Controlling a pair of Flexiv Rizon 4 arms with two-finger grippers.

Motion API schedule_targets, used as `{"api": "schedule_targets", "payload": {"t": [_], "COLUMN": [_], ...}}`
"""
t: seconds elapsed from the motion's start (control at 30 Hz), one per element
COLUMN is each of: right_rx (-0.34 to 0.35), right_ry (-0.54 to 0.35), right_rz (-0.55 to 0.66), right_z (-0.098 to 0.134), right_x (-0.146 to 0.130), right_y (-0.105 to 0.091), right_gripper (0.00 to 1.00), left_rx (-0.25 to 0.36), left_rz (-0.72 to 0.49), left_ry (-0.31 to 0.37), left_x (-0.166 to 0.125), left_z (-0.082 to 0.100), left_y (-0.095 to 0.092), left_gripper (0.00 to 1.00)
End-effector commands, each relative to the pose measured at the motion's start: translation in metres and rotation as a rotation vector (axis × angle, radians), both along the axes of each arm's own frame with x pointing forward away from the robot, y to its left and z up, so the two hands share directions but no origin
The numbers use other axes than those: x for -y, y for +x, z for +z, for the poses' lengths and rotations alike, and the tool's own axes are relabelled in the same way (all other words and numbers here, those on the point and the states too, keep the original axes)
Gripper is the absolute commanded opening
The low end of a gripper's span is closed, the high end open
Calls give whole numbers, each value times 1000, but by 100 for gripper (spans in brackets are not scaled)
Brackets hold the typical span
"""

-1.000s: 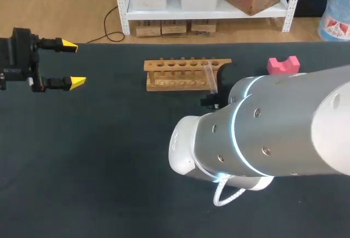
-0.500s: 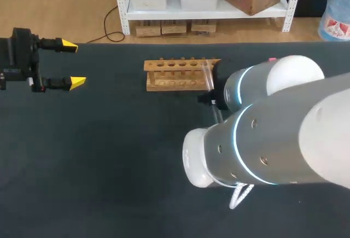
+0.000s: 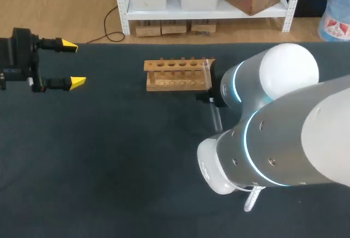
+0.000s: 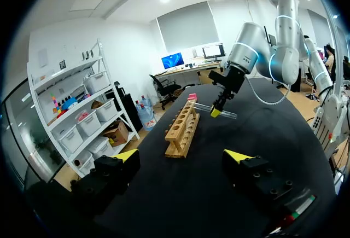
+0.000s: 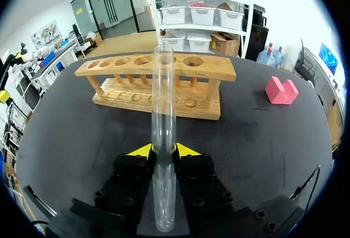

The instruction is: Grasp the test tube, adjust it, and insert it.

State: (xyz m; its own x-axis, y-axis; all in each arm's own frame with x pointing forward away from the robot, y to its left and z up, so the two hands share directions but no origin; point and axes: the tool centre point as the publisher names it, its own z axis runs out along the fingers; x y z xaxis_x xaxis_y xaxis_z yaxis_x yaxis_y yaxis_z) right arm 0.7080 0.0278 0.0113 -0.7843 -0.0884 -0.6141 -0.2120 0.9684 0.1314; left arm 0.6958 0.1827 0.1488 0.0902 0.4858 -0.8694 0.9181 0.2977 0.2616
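At the left edge of the head view my left end effector (image 3: 73, 63) hangs over the bare desk (image 3: 109, 156), fingers wide apart and holding nothing, well away from the work. In the upper middle stands the wooden rack (image 3: 178, 74). Just to its right is the test tube (image 3: 216, 116), clamped between the two yellow tips of my right end effector (image 5: 164, 150); the right arm's bulk fills the lower right of the frame.

In the right wrist view the tube (image 5: 164, 128) runs out along my fingers toward the rack (image 5: 158, 76), and its rounded end seems to point back at my wrist. So I judge this to be the adjusting step. I should turn the wrist until the tube stands upright with the rounded end down, centre it over one hole before lowering, and keep the grip steady without squeezing the glass hard.

Count: one test tube, one rack with six holes as far as I can tell, one pink block (image 5: 281, 91) beside the rack, two end effectors.
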Motion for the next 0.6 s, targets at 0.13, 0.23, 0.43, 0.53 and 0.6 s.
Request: {"api": "schedule_targets", "payload": {"t": [0.13,0.23,0.43,0.53,0.6], "right_rx": [-40,-51,-59,-61,-63], "right_ry": [-9,-12,-13,-13,-15], "right_rz": [1,1,1,1,1], "right_z": [0,-1,-3,-3,-3], "right_x": [1,1,2,2,2], "right_y": [5,6,7,7,7], "right_gripper": [0,0,0,0,0], "left_rx": [6,6,6,6,6], "left_rz": [1,1,1,1,1], "left_ry": [-4,-4,-4,-4,-4], "left_x": [-1,-1,-1,-1,-1], "left_z": [-1,-1,-1,-1,-1], "left_y": [0,0,0,0,0], "left_gripper": [100,100,100,100,100]}}
